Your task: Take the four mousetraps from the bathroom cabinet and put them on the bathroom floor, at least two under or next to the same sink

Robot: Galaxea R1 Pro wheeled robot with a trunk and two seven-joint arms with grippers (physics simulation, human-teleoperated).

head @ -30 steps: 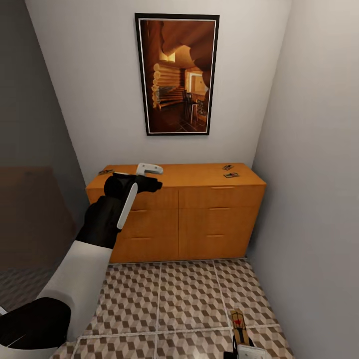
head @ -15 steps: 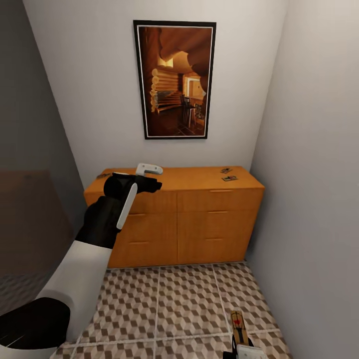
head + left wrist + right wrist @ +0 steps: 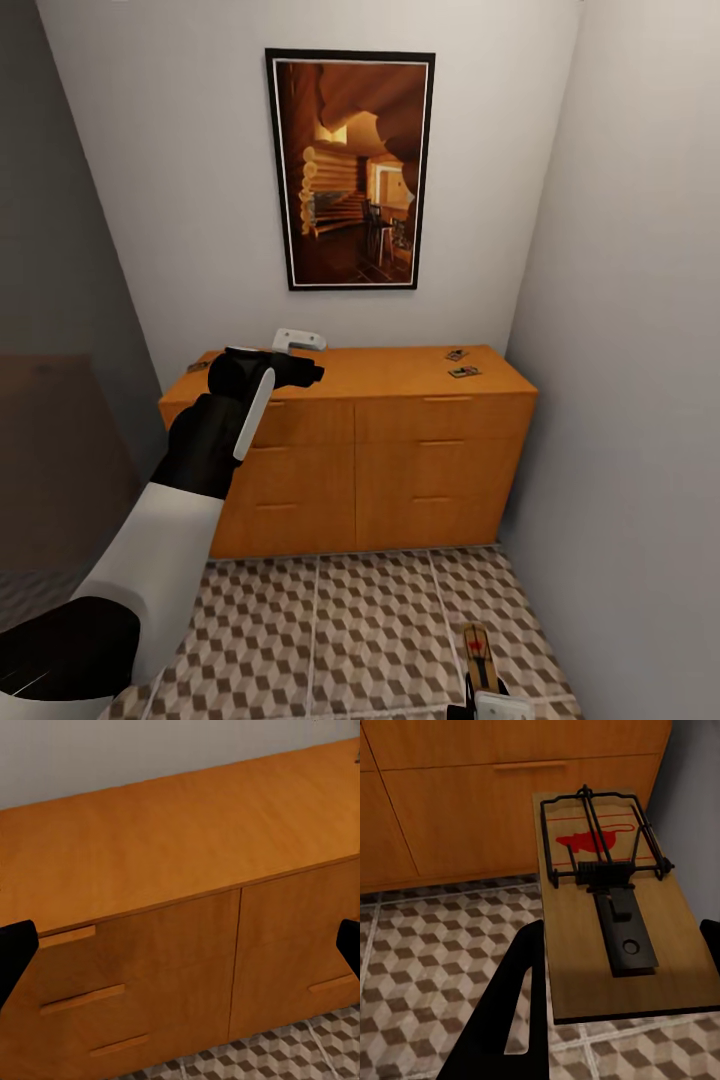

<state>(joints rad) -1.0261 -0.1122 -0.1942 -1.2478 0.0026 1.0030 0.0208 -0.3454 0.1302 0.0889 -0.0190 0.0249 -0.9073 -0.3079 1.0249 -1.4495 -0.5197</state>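
The orange-brown cabinet (image 3: 350, 440) stands against the back wall. Two mousetraps (image 3: 457, 354) (image 3: 463, 372) lie on the right end of its top, and a third mousetrap (image 3: 197, 366) lies at the left end. My left gripper (image 3: 312, 357) hovers open in front of the cabinet's left part, with nothing between its black fingers (image 3: 15, 954); beyond it I see the bare cabinet top (image 3: 172, 840). My right gripper (image 3: 488, 702) is low over the cube-patterned bathroom floor (image 3: 350, 630), shut on a fourth mousetrap (image 3: 611, 907) that it holds flat. That held mousetrap (image 3: 479, 655) points toward the cabinet.
A framed picture (image 3: 350, 170) hangs above the cabinet. A pale wall (image 3: 640, 400) closes the right side, close to the cabinet's end. A dark wall (image 3: 50, 400) bounds the left. Floor tiles (image 3: 427, 945) stretch between me and the drawer fronts.
The whole picture has shifted: the cabinet and the framed picture now sit a little lower and look slightly larger. Both arms keep their pose, and the right gripper still holds its mousetrap.
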